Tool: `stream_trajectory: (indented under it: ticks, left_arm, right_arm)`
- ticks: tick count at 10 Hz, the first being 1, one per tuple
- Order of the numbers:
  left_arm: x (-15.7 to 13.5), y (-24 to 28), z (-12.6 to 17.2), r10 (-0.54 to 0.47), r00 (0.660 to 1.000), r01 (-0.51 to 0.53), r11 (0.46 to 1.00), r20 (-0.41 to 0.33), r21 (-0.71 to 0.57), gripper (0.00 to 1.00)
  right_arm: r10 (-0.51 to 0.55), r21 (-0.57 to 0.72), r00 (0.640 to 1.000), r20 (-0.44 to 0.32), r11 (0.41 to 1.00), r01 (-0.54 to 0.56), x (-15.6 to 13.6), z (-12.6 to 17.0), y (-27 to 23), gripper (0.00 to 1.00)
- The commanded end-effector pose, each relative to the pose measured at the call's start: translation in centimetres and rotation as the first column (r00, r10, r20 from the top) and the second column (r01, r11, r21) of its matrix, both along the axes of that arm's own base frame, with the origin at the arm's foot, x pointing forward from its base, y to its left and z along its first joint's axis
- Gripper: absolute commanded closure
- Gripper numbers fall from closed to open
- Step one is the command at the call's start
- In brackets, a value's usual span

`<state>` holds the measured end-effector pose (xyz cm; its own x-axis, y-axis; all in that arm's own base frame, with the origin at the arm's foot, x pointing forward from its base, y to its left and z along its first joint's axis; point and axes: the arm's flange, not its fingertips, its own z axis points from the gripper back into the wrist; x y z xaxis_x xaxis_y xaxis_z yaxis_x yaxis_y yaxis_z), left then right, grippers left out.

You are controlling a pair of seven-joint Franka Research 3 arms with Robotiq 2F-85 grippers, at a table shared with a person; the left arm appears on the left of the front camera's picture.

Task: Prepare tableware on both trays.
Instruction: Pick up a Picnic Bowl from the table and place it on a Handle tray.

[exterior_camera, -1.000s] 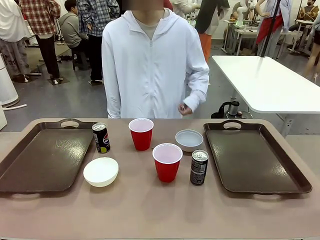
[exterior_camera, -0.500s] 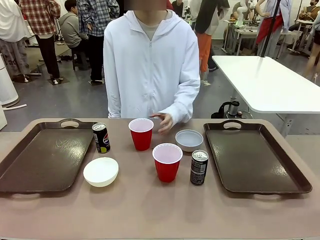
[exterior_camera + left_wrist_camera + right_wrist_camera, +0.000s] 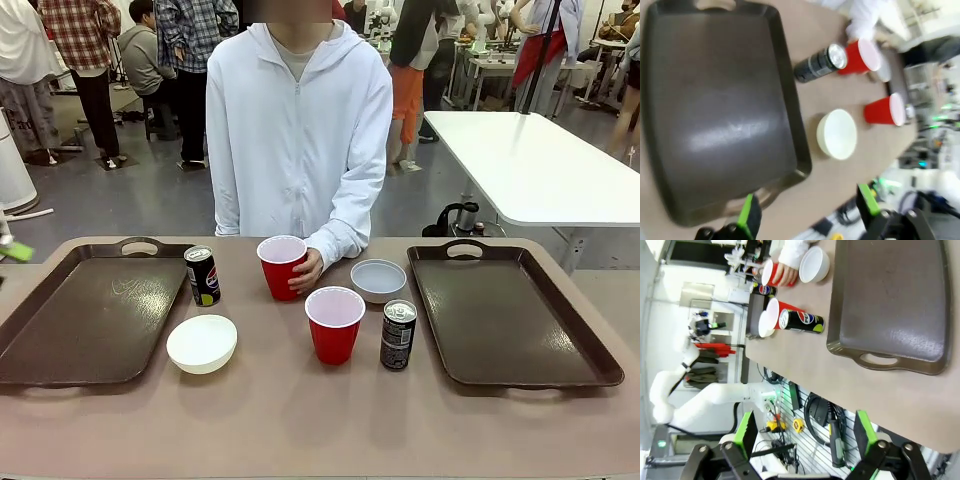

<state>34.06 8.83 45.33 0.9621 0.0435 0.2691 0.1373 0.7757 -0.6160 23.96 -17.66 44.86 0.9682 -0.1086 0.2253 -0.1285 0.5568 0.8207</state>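
Observation:
Two dark brown trays [image 3: 90, 320] [image 3: 510, 315] lie at the table's left and right, both bare. Between them stand two red cups [image 3: 282, 267] [image 3: 334, 324], two dark cans [image 3: 203, 275] [image 3: 398, 335], a cream-white bowl [image 3: 202, 343] and a pale grey bowl [image 3: 379, 280]. The person's hand [image 3: 306, 270] holds the far cup. My left gripper [image 3: 807, 210] hangs open above the left tray's [image 3: 715, 110] near edge; one green pad [image 3: 15, 250] shows at the far left. My right gripper [image 3: 805, 435] is open, off the table's edge by the right tray [image 3: 890, 295].
The person in a white hooded jacket [image 3: 298, 130] stands at the table's far side. A white table [image 3: 530, 165] stands behind at the right, with people farther back. Cables and tools [image 3: 825, 425] hang below the table edge in the right wrist view.
The person's hand came from beside the waist in over the table and now grips the far red cup. A green pad of my left gripper has come into the front view at the left edge.

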Motion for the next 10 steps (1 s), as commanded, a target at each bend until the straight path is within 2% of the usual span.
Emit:
stream_trajectory:
  ticks: [1, 2, 4, 6, 8, 10]
  left_arm:
    - [0.1, -8.0, 1.7, -0.017, 0.998, 0.029, 0.981, -0.064, 0.191, 0.00]
    - [0.1, -12.1, 1.4, -0.032, 0.997, 0.055, 0.946, -0.075, 0.321, 0.00]
    - [0.0, -18.8, -1.0, -0.054, 0.993, 0.100, 0.834, -0.100, 0.543, 0.00]
    - [-0.4, -23.8, -4.4, -0.060, 0.994, 0.105, 0.764, -0.092, 0.637, 0.00]
    - [-0.1, -25.7, -6.7, -0.045, 0.992, 0.108, 0.764, -0.114, 0.636, 0.00]
    - [0.7, -26.4, -8.4, -0.070, 0.993, 0.115, 0.768, -0.096, 0.630, 0.00]
  right_arm:
    - [0.003, 0.014, 1.000, 0.009, 1.000, -0.003, -0.1, 0.0, -0.1, 0.00]
    - [0.003, 0.014, 1.000, 0.009, 1.000, -0.003, -0.1, 0.0, -0.1, 0.00]
    - [0.003, 0.014, 1.000, 0.009, 1.000, -0.003, -0.1, 0.0, -0.1, 0.00]
    - [0.003, 0.014, 1.000, 0.009, 1.000, -0.003, -0.1, 0.0, -0.1, 0.00]
    - [0.003, 0.014, 1.000, 0.009, 1.000, -0.003, -0.1, 0.0, -0.1, 0.00]
    - [0.003, 0.014, 1.000, 0.009, 1.000, -0.003, -0.1, 0.0, -0.1, 0.00]
